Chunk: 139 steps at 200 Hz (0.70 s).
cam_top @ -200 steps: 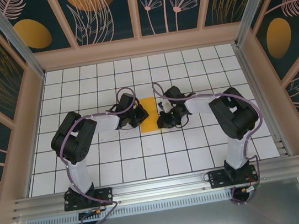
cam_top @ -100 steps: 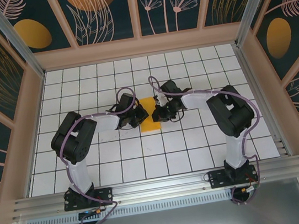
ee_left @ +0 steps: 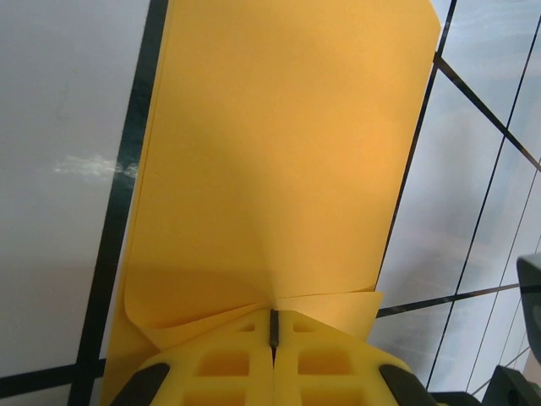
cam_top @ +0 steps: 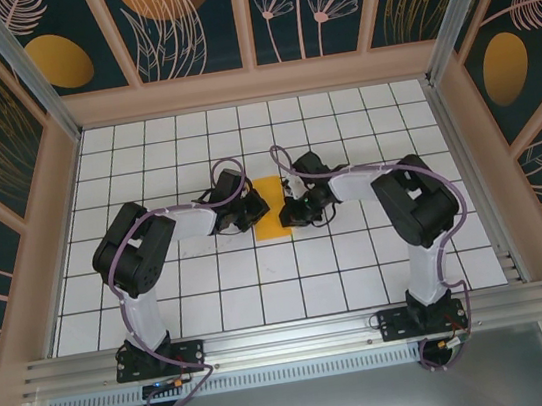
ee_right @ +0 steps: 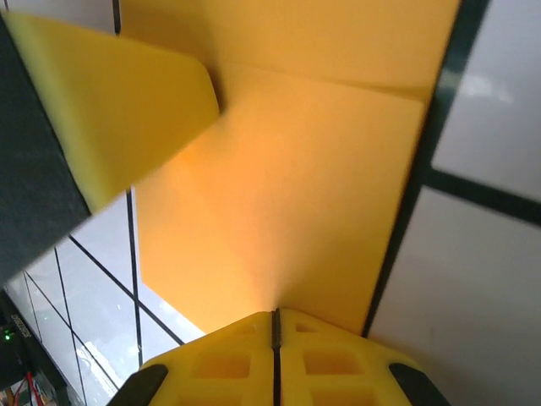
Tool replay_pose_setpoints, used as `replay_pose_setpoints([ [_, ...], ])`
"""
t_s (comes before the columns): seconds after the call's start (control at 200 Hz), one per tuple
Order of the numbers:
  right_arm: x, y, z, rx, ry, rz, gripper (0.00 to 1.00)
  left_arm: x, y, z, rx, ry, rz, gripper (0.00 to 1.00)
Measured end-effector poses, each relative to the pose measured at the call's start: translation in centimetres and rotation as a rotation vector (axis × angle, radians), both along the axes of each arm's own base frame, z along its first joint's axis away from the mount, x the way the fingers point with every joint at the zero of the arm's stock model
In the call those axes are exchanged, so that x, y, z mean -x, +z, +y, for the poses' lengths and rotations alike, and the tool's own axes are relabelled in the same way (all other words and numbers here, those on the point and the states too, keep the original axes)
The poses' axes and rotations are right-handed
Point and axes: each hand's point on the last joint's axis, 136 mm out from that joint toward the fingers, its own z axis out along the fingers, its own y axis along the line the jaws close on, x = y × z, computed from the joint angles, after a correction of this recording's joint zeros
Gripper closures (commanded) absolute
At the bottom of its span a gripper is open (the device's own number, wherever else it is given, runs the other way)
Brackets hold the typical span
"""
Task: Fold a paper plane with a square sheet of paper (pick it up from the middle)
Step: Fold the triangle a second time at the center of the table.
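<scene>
Jaws on both sides are closed tight, pads together with no gap. The left fingers (ee_left: 224, 368) sit on the left edge of the square sheet of paper (cam_top: 273, 228), and the paper puckers up into a small curl right at the tips. I can't tell if a bit is nipped or only pressed. The right fingers (ee_right: 224, 368) touch the right edge, and there the paper lies flat. It is folded to a narrow strip in layers, with one layer edge showing as a step in the right wrist view. The strip lies flat on the tiled surface (cam_top: 213, 292), centre, slightly far of middle, with its long axis running near-far. It lies directly between the two sets of jaws: right of the left ones, left of the right ones, both touching it. Neither arm is clearly nearer. The left arm (cam_top: 188, 222) and right arm (cam_top: 360, 188) are both bent at the elbow and reach inward low over the surface, wrists facing each other across the strip's short width. Any next crease likely runs along that long axis.
</scene>
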Motion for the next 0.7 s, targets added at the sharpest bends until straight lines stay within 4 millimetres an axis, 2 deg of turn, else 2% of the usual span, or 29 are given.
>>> replay_pose_setpoints([
  [0.265,2.4,0.4,-2.0,0.041,0.001,0.021,0.91,0.0,0.0,0.0,0.002,0.000,-0.003,0.93],
  [0.56,0.7,2.7,-0.5,-0.029,0.003,-0.024,0.93,0.0,0.0,0.0,0.002,-0.001,-0.003,0.92],
  [0.696,0.3,2.1,-0.3,-0.026,-0.001,-0.018,0.94,0.0,0.0,0.0,0.001,-0.003,-0.005,0.92],
])
